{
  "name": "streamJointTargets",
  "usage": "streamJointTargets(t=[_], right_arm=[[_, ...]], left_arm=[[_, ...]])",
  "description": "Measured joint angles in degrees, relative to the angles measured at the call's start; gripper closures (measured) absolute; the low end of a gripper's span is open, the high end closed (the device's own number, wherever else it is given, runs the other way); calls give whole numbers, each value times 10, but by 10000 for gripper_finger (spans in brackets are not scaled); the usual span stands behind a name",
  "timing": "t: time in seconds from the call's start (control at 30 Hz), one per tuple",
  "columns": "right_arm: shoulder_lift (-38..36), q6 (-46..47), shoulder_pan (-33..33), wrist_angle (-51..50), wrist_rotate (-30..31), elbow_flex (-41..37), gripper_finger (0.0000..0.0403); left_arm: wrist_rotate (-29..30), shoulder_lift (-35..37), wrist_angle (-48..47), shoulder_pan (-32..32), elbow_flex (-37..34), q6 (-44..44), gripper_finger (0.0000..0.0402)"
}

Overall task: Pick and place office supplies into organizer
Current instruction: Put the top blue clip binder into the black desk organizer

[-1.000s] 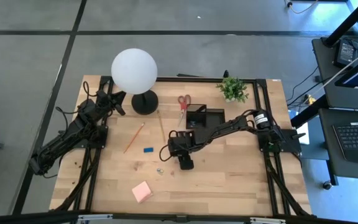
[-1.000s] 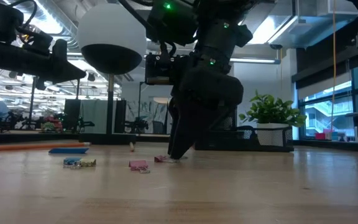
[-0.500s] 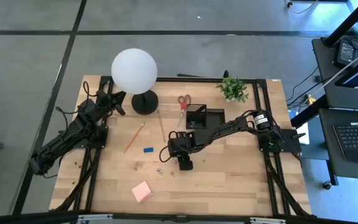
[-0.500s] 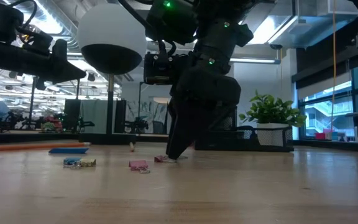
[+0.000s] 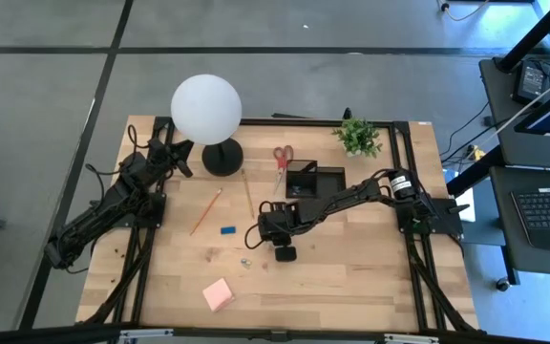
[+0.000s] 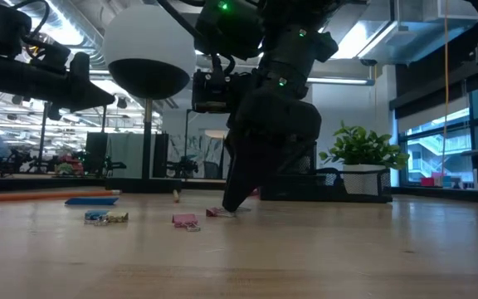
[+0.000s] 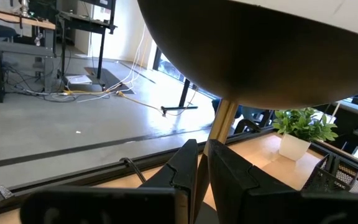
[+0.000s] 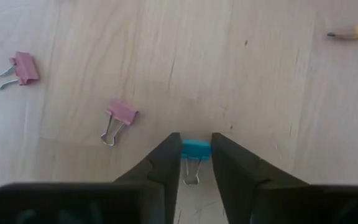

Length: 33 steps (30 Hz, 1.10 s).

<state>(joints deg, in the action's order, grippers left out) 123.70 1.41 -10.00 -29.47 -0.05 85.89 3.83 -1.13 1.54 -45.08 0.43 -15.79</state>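
Teal plastic fills the narrow gap between my right gripper's (image 8: 191,163) fingers (image 8: 161,163): a small blue binder clip (image 8: 195,149) sits squarely between the two tips on the wooden table (image 5: 370,277), its wire handle (image 8: 191,175) pointing back toward the wrist. The jaws stand close on either side of it and look to be touching its sides, so I read this as a pinch on the clip, which I see resting on the tabletop.

Two pink binder clips lie loose on the wood beyond that gripper, one (image 8: 122,114) near the fingertips and off to the side, the other (image 8: 22,68) farther out the same way. A yellow pencil's tip (image 8: 353,31) shows at the far edge of the wrist view.

From above, the right arm reaches across to the middle of the table, gripper (image 5: 282,250) pointed down, a little in front of the black organizer (image 5: 311,178). The red-handled scissors (image 5: 282,157) lie just beside the organizer, a pencil (image 5: 206,210) and the blue eraser (image 5: 228,229) sit toward the left arm's side, and the pink sticky-note pad (image 5: 219,294) is near the front edge.

My left gripper (image 7: 202,167) waits by the white globe lamp (image 5: 205,108), its fingers nearly together with nothing between them.
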Motion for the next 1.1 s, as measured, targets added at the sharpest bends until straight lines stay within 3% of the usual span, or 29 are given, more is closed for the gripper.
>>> streamJointTargets(t=[0.23, 0.57, 1.1], right_arm=[[0, 1, 0, -1, 0, 0, 334], [-4, -1, 2, -10, -1, 1, 332], [-65, -17, 86, -178, 62, 42, 332]], left_arm=[[0, 0, 0, 0, 0, 0, 368], [0, 0, 0, 0, 0, 0, 368], [0, -2, 0, 0, 0, 0, 368]])
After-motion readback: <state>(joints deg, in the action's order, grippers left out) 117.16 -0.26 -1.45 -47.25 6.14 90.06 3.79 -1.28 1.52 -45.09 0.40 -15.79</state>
